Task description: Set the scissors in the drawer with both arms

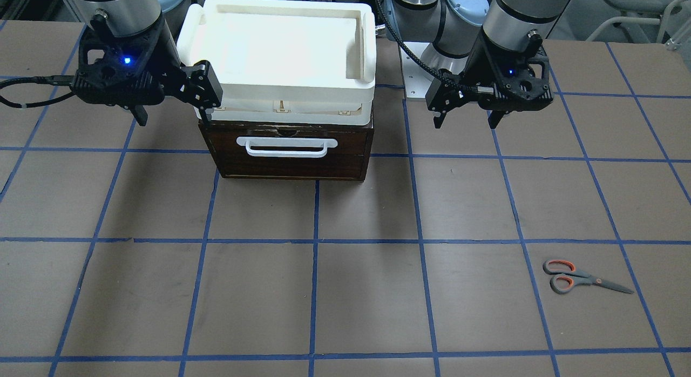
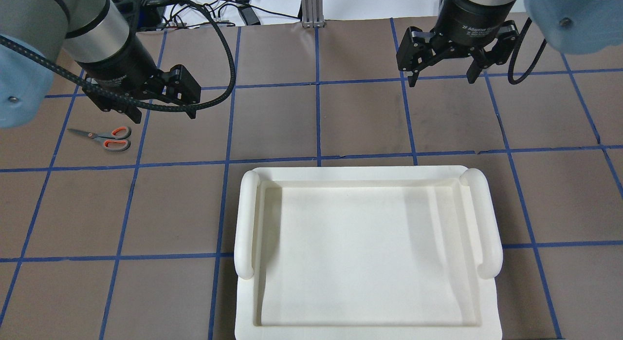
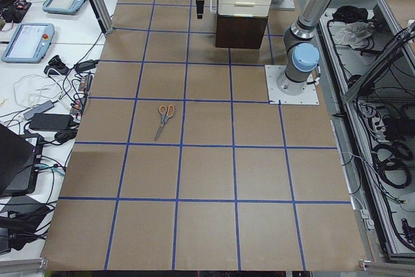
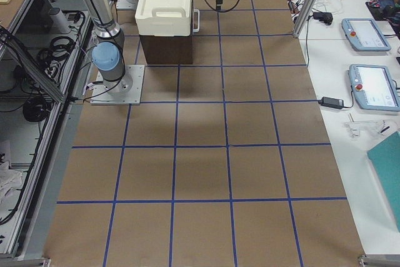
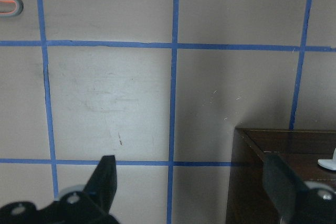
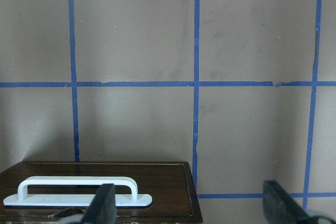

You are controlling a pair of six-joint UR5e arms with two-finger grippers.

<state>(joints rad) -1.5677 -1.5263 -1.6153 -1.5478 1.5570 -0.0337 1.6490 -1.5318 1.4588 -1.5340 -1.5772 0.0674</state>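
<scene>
The scissors (image 1: 583,277) lie flat on the brown table, far from the drawer, on my left arm's side; they also show in the overhead view (image 2: 104,138) and the exterior left view (image 3: 165,118). The dark brown drawer (image 1: 289,153) is shut, its white bar handle (image 1: 286,146) facing away from me. My left gripper (image 1: 466,123) hangs open and empty above the table beside the drawer; in the overhead view (image 2: 163,117) it is just right of the scissors. My right gripper (image 1: 173,116) is open and empty at the drawer's other side. The right wrist view shows the handle (image 6: 79,192) below the fingers.
A white plastic tray (image 1: 367,47) sits on top of the drawer cabinet and hides it in the overhead view (image 2: 246,218). Blue tape lines grid the brown table. The left arm's base plate (image 3: 292,85) stands behind and to one side of the drawer. Operator tablets and cables lie beyond the table's far edge.
</scene>
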